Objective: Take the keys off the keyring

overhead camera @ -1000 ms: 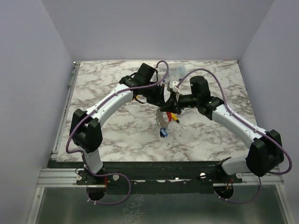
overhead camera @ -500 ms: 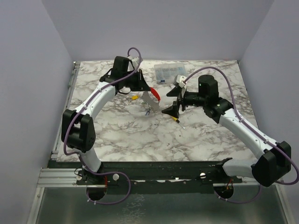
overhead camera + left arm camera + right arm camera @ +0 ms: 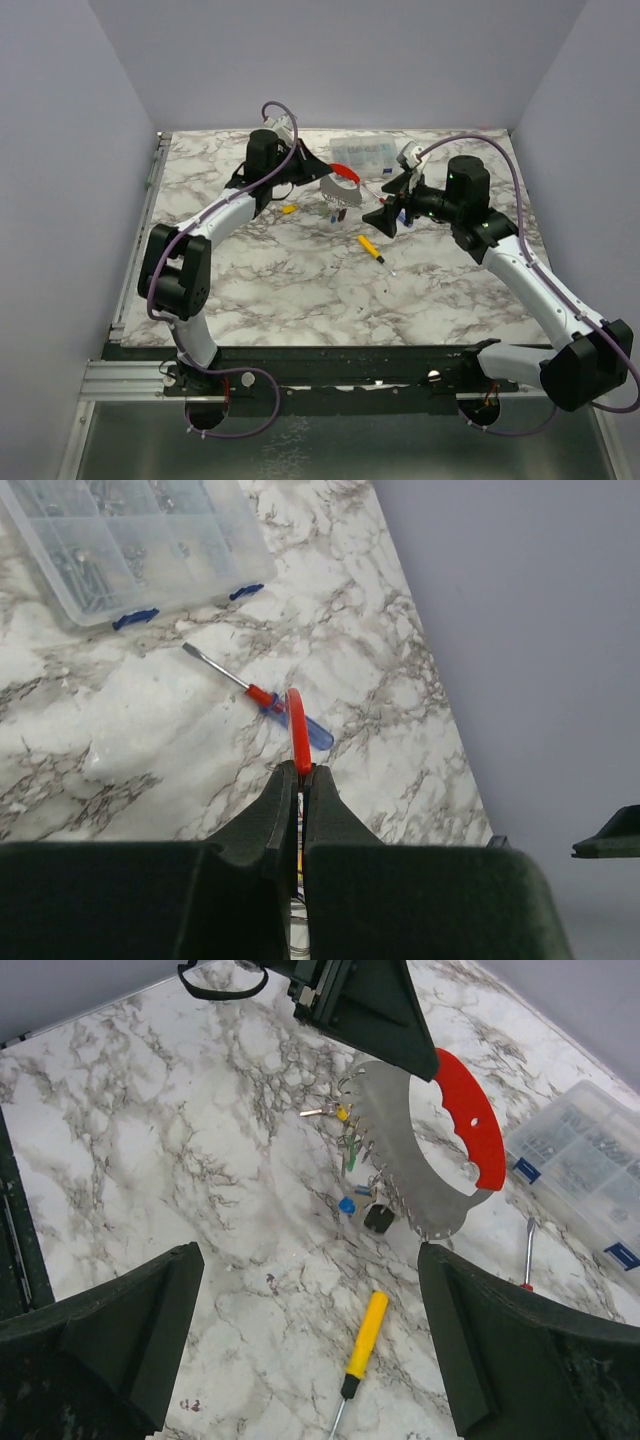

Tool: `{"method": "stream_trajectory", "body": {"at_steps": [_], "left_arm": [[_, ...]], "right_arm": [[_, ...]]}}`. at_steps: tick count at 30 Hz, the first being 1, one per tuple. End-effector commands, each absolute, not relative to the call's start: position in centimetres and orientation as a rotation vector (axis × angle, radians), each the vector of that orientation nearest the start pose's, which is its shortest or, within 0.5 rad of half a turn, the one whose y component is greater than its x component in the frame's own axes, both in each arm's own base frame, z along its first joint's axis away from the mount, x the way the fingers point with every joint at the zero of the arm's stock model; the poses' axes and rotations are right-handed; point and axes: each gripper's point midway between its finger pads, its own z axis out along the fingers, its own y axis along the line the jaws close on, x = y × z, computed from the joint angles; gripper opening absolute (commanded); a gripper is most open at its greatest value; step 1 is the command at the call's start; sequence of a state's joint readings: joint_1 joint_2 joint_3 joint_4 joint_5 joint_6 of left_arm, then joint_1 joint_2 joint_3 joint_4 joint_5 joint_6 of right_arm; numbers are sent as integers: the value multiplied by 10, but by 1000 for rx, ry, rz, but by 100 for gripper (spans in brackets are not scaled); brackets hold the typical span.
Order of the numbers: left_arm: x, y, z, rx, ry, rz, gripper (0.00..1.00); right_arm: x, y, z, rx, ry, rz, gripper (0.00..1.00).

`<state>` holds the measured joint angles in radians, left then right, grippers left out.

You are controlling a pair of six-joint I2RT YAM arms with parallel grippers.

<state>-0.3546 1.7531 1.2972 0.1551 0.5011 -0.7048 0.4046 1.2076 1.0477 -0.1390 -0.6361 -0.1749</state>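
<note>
I can't read any writing from here. The clear parts box [image 3: 120,550], top left in my left wrist view, has blue latches and small hardware in its compartments, but any print on it is too small for me to make out.

The keyring [image 3: 400,1150] sits in the upper middle of my right wrist view. It is a curved grey metal band with a toothed edge that runs into a red strap [image 3: 465,1120], notched along one side. My left claw [image 3: 298,772] is closed tight on that strap. In the centre of the left wrist view the red edge sticks up from between its fingers.

The keys [image 3: 350,1152] cluster just left of and below the band in the right wrist view. A yellow head is uppermost, a green one is under it and a blue one is lowest, with a small black piece [image 3: 379,1218] beside the blue. I cannot tell whether they hang from the ring or lie on the marble desk [image 3: 150,1110].

My right claw [image 3: 310,1255] stands wide open with nothing between its fingers, which fill the lower corners of its view. The yellow-handled screwdriver [image 3: 365,1330] lies on the desk at bottom centre. The red-and-blue-handled screwdriver [image 3: 275,700] lies just behind the strap in the left wrist view, below the box.
</note>
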Motion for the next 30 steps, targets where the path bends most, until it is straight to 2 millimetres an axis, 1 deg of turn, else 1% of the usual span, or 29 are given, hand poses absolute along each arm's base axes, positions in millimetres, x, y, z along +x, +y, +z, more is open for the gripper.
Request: {"method": "stream_trajectory", "body": {"at_steps": [1, 4, 5, 9, 13, 18, 21, 29, 30], "left_arm": [[462, -302, 240, 1, 1868, -1243, 0], [470, -307, 223, -15, 1885, -1251, 0], [471, -307, 214, -22, 1899, -1250, 0], [474, -314, 187, -50, 1932, -1292, 0], [474, -313, 157, -73, 1973, -1292, 0], [477, -311, 126, -57, 2008, -1283, 0], [481, -309, 116, -57, 2014, -1263, 0], [492, -301, 99, -56, 2018, -1208, 0], [493, -301, 97, -55, 2021, -1206, 6]], "right_arm": [[309, 228, 289, -886, 1641, 718, 100], [307, 224, 289, -876, 1655, 708, 100], [306, 223, 289, -873, 1659, 705, 100], [303, 219, 288, -869, 1675, 691, 100], [303, 216, 288, -874, 1685, 677, 100], [304, 217, 288, -879, 1694, 676, 100], [305, 218, 287, -883, 1700, 682, 100], [307, 221, 284, -894, 1711, 700, 100], [307, 221, 283, -895, 1712, 701, 100]]}}
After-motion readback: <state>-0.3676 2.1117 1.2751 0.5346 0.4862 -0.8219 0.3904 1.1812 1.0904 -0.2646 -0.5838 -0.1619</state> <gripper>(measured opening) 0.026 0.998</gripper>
